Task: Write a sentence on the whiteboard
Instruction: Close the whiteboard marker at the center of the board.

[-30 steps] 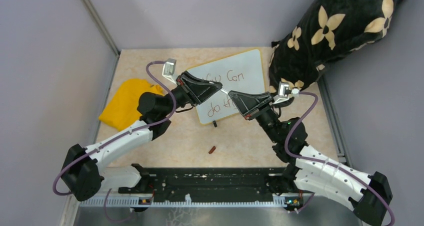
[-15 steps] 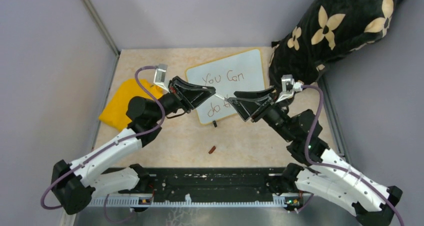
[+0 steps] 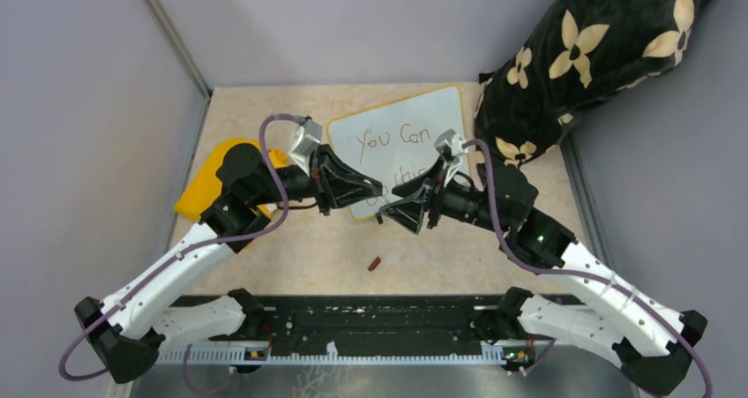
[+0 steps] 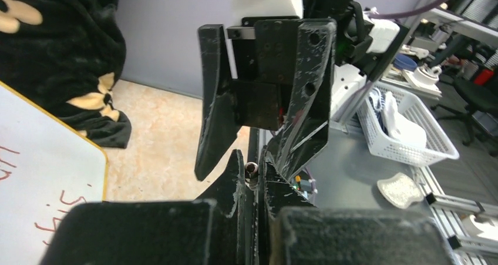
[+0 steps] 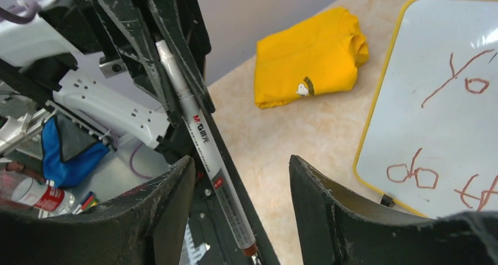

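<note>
The whiteboard (image 3: pixel 415 124) lies at the back of the table, its sentence (image 3: pixel 392 138) reading "You Can" on the top line; the lower line is partly hidden behind the grippers. In front of the board's near edge the two grippers meet tip to tip. My left gripper (image 3: pixel 376 189) is shut on a white marker (image 5: pixel 202 141), whose end (image 4: pixel 251 170) shows between the pinched jaws (image 4: pixel 253 162). My right gripper (image 3: pixel 397 206) is open, its fingers (image 5: pixel 176 188) standing either side of the marker's reddish tip without gripping it. The board (image 5: pixel 440 118) shows reddish strokes.
A folded yellow cloth (image 3: pixel 207 186) lies left of the board. A black pillow with cream flowers (image 3: pixel 600 54) leans at the back right corner. A small reddish-brown marker cap (image 3: pixel 375 263) rests on the table in front of the grippers.
The marker has passed from the right gripper to the left: the left jaws closed on it and the right jaws opened. Both grippers moved down towards the board's near edge.
</note>
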{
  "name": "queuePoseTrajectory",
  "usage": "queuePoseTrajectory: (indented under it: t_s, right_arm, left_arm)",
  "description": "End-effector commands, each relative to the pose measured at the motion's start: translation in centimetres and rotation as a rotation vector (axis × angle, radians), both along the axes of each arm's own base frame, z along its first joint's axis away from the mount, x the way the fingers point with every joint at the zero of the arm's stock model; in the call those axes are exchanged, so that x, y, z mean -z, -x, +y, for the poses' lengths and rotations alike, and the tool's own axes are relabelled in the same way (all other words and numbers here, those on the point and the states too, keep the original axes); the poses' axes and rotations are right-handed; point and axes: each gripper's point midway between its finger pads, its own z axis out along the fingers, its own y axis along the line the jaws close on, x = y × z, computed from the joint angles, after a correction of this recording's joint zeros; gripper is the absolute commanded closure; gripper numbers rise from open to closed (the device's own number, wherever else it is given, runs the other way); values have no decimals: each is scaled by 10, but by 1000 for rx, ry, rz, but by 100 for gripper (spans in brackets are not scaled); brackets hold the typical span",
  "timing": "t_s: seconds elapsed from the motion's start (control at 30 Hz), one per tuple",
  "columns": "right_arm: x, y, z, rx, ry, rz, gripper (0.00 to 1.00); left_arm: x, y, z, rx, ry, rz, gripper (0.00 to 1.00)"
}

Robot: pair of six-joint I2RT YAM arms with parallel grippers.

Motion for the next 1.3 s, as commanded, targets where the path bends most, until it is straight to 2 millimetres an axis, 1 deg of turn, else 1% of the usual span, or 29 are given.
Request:
queuePoseTrajectory:
  t_s: [0.0,0.07,0.17,0.23,0.37,0.47,0.63,0.8,0.93,1.03,1.07,1.13,1.27]
  right_arm:
    - [-23,13,2,-66,-33,-60,41]
    - [-22,12,3,-66,-28,-63,43]
    - [-17,8,2,-51,-1,-84,55]
    - [-16,10,4,-71,7,-99,60]
    - [-13,19,10,-149,30,-100,59]
    - [-11,24,11,-174,30,-107,58]
    - [-14,30,8,-198,22,-137,63]
    - [-19,39,9,-247,-7,-157,65]
    - [-18,42,11,-271,-12,-149,73]
    - [-17,43,11,-271,-13,-148,84]
    - [-16,42,11,-268,-12,-144,85]
    - [-14,41,11,-261,-6,-138,83]
    - [-14,41,12,-267,-7,-129,73]
  left_arm:
    - [2,13,-1,85,-55,-20,100]
    - [1,15,0,91,-56,-19,100]
    - [-1,17,2,94,-54,-28,100]
    - [-1,18,1,101,-67,-24,100]
    - [1,20,-2,134,-89,1,100]
    - [3,20,-4,150,-92,7,100]
    - [1,25,-8,212,-91,20,100]
    - [2,22,-11,227,-95,37,100]
    - [1,19,-11,222,-94,42,100]
    - [2,18,-10,220,-95,42,100]
    - [2,18,-10,221,-95,42,100]
    - [2,18,-10,224,-97,45,100]
    - [2,18,-10,231,-96,45,100]
